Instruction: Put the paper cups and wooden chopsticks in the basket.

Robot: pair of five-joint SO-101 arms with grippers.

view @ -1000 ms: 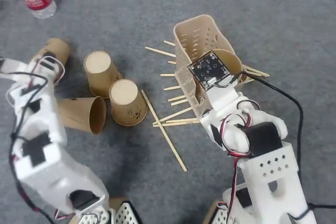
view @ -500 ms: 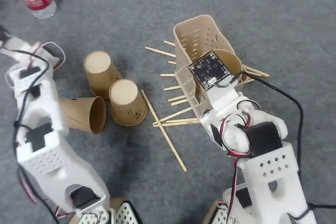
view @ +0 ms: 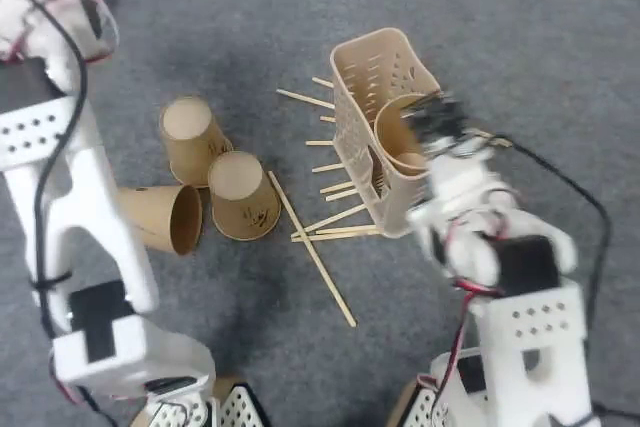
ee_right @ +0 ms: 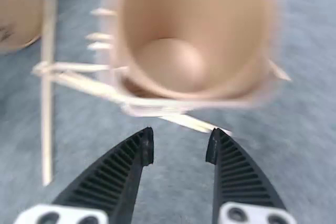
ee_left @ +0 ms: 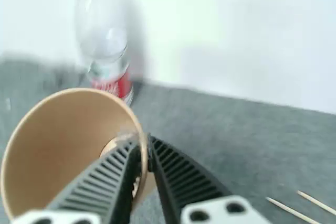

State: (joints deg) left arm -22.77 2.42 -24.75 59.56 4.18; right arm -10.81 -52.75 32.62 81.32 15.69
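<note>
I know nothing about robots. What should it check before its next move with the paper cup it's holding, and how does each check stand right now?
1. Left gripper grips the brown paper cup: ok, shut on its rim.
2. Right gripper empty: ok, open.
3. Beige slotted plastic basket has room: ok, space shows beside the cup inside.
4. Way to the basket free: cannot tell, the right gripper sits close beside it.
5. Wooden chopsticks gathered: not ok, scattered outside the basket.

bright even light, soft shadows
</note>
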